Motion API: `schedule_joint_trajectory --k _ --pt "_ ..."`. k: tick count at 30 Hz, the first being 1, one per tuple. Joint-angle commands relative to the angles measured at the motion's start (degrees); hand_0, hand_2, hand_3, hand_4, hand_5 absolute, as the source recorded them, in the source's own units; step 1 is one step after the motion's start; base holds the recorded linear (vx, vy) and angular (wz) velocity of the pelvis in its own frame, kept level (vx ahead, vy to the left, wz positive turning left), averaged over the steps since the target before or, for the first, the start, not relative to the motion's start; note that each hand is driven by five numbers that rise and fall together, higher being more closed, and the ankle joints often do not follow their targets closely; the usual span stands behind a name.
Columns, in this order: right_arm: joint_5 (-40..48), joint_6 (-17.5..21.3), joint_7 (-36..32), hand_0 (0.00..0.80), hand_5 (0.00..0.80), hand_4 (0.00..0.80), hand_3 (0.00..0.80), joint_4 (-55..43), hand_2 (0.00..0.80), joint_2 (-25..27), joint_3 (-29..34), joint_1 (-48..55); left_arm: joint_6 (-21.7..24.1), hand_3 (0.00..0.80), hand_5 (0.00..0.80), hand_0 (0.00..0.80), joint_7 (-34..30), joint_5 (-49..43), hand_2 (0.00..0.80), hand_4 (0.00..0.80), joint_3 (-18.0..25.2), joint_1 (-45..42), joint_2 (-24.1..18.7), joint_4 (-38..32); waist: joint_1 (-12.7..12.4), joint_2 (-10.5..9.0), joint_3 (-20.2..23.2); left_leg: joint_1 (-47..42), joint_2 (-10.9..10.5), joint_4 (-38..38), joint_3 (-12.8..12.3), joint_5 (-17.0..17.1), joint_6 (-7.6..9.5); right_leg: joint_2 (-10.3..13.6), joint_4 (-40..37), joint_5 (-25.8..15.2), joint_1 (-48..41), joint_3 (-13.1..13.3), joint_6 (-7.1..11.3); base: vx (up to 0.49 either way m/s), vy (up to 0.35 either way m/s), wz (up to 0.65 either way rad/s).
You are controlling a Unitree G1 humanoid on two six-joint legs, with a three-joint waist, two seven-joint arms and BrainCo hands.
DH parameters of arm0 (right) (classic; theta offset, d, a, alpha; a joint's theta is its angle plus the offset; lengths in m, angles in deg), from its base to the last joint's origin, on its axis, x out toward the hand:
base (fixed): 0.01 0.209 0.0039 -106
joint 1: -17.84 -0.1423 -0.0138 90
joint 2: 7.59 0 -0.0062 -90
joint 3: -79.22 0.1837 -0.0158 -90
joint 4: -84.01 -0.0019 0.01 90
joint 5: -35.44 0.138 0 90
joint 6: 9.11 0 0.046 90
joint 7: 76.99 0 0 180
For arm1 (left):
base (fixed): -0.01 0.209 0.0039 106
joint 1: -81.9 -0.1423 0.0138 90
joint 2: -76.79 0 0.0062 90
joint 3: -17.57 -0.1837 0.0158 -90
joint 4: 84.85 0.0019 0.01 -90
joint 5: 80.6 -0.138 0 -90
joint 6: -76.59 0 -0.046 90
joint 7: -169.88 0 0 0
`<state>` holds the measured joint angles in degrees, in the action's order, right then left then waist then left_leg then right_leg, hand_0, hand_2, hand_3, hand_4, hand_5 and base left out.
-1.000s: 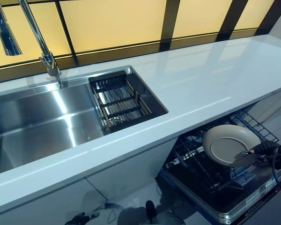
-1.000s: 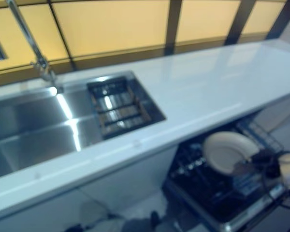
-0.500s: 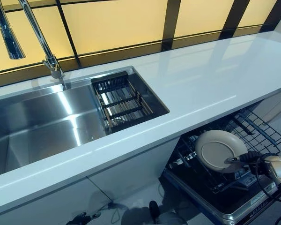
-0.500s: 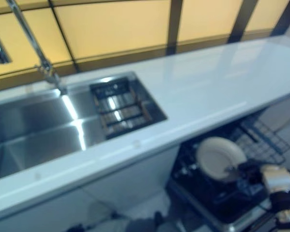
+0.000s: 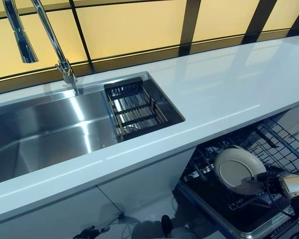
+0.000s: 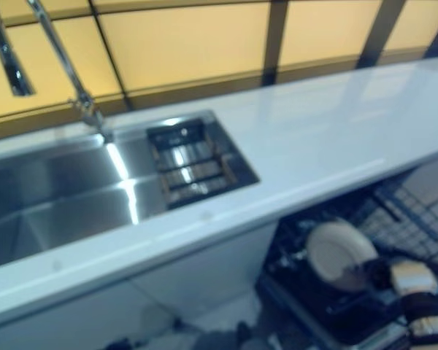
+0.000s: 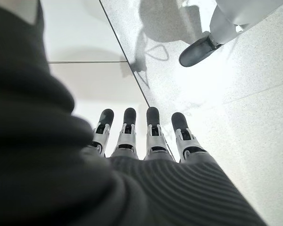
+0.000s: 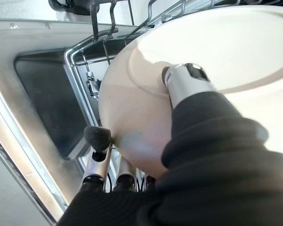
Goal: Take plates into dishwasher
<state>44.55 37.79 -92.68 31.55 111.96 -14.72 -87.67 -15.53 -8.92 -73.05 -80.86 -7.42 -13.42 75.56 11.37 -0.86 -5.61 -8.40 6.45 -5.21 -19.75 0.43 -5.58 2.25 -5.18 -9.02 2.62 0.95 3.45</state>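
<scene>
A cream plate (image 5: 236,168) is held tilted, almost on edge, over the lower rack (image 5: 274,142) of the open dishwasher under the counter. My right hand (image 5: 278,180) is shut on the plate's right rim. In the right wrist view the thumb (image 8: 183,84) presses on the plate (image 8: 226,52) and the fingers (image 8: 98,139) curl behind its edge, close to the rack wires (image 8: 101,28). I cannot tell whether the plate's lower edge touches the rack. My left hand (image 7: 151,141) hangs open over the floor, holding nothing.
A white countertop (image 5: 229,84) runs above the dishwasher. A steel sink (image 5: 45,134) with a tall faucet (image 5: 52,40) and a wire drain basket (image 5: 137,107) lies to the left. The dishwasher door (image 5: 229,224) lies folded down in front.
The camera has shifted a little. My right hand has lowered the plate toward the rack. The left hand has not changed.
</scene>
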Motion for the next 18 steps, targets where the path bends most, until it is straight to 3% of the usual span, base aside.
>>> schedule_joint_trajectory --k 1,12,18 --pt "-1.4 0.8 -0.3 0.8 0.8 0.8 0.8 5.3 0.8 -3.3 -3.9 -6.8 -0.4 0.0 0.0 0.0 0.2 0.2 0.0 0.0 -1.8 3.4 -2.1 -0.2 -2.6 -2.62 -1.3 -1.2 -2.0 0.2 3.9 -2.1 2.17 0.5 0.2 2.6 -1.6 -0.8 3.09 0.0 0.0 0.0" --pt "0.8 1.4 1.2 0.8 0.8 0.8 0.8 11.5 0.8 -6.3 -5.0 -9.2 -0.7 0.0 0.0 0.0 0.1 0.0 0.0 0.0 -3.3 4.0 -1.8 -0.1 -4.1 -1.79 -1.4 -0.9 -2.2 0.2 5.4 -2.0 2.26 0.9 0.2 2.8 -2.0 -1.3 2.99 0.001 0.003 0.03" --pt "1.4 4.3 1.1 0.8 0.8 0.8 0.8 13.9 0.8 -7.7 -5.5 -10.3 -0.8 0.0 0.0 0.0 -0.4 0.2 0.0 0.0 -4.0 4.2 -1.8 -0.2 -4.8 -1.38 -1.4 -0.8 -2.3 0.2 6.2 -2.0 2.29 1.0 0.2 2.9 -2.0 -1.6 2.95 -0.003 0.005 0.04"
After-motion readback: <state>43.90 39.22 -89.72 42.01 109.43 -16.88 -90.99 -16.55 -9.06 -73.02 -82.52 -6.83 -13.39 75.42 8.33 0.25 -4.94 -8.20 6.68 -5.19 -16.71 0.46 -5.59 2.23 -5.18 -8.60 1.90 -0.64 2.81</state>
